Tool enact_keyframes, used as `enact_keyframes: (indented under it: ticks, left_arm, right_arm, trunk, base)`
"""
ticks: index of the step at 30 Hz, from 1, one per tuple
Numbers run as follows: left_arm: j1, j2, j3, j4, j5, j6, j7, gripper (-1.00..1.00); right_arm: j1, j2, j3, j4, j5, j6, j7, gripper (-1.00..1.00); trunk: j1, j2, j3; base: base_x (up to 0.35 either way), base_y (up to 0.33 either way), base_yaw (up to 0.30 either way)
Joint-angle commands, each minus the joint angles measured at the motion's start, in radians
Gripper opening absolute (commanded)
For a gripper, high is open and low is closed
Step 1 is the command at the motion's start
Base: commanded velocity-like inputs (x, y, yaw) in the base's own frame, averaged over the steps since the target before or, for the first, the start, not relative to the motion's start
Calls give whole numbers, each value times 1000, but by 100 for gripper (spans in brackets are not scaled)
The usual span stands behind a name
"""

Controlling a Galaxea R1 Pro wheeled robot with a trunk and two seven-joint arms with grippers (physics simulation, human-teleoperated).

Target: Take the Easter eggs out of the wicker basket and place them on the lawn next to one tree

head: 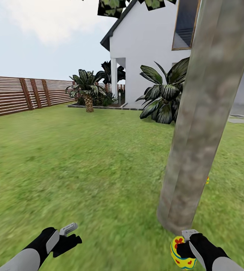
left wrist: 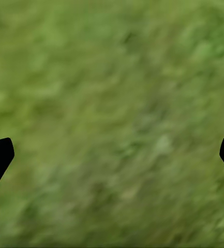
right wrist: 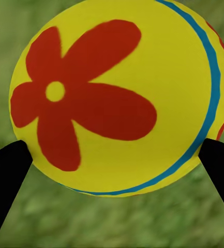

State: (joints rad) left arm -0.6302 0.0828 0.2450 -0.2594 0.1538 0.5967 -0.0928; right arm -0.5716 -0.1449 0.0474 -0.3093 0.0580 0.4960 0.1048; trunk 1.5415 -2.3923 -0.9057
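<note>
right gripper (head: 185, 246) clamped on an easter egg (head: 181, 254) — held low by the tree (head: 197, 143) base, likely for set-down; left gripper (head: 67, 235) spread wide, empty over lawn (head: 80, 169).

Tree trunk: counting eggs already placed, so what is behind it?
A sliver of a yellow egg peeks past the trunk on the lawn; the rest is covered.

Lawn (head: 80, 169) — tree (head: 197, 143), egg (head: 207, 180)
</note>
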Motion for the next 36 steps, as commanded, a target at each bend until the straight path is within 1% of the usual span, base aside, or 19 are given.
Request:
enact_keyframes:
  ticks: [1, 15, 36]
  left_arm:
    - [0, 0, 2, -1, 7, 6, 1, 100]
    - [0, 0, 2, -1, 7, 6, 1, 100]
    - [0, -1, 2, -1, 7, 6, 1, 100]
  right_arm:
    - [0, -1, 5, -2, 6, 6, 6, -100]
    - [0, -4, 4, -3, 6, 7, 7, -100]
    - [0, -2, 3, -4, 6, 7, 7, -100]
  trunk:
    - [4, -8, -4]
    - [57, -106, -48]
    - [68, -113, -129]
  base:
    - [0, 0, 0]
    - [0, 0, 0]
    - [0, 0, 0]
